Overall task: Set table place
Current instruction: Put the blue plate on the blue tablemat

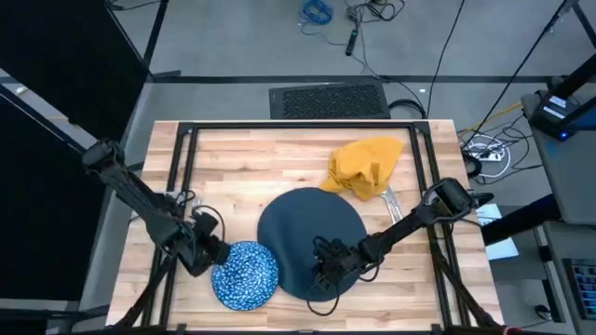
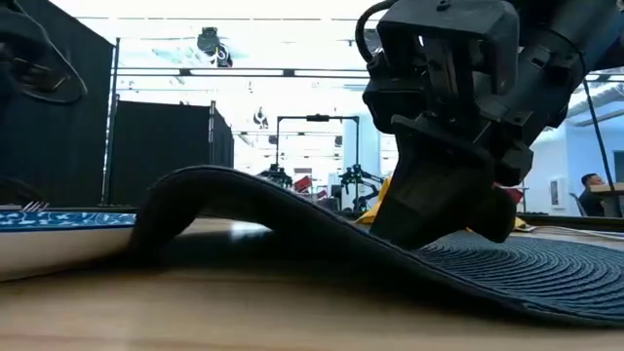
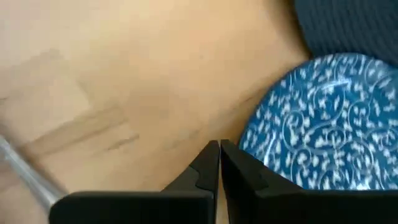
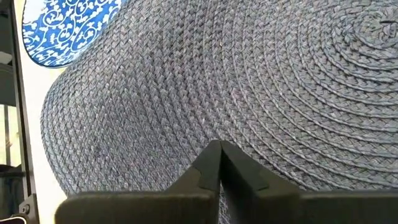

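Right gripper (image 1: 328,270), jaws closed, presses down on the round dark blue-grey woven mat (image 1: 310,240), buckling it mid-desk; blue-and-white patterned round dish (image 1: 245,274) touches its left edge, left gripper (image 1: 210,253) closed beside it.

One table (image 1: 279,154) carries the things. On it lies one round dark blue-grey woven mat (image 1: 307,237), near the middle of the front edge. One blue-and-white dish (image 1: 247,275) sits by the front edge, toward the left front corner, touching the mat's rim. One yellow napkin (image 1: 365,166) lies bunched toward the right back corner. From under the napkin silver cutlery (image 1: 391,203) sticks out; two pieces can be counted, and more may be hidden. Two arms work over the tabletop, each with one gripper: left gripper (image 1: 212,253), right gripper (image 1: 328,267).
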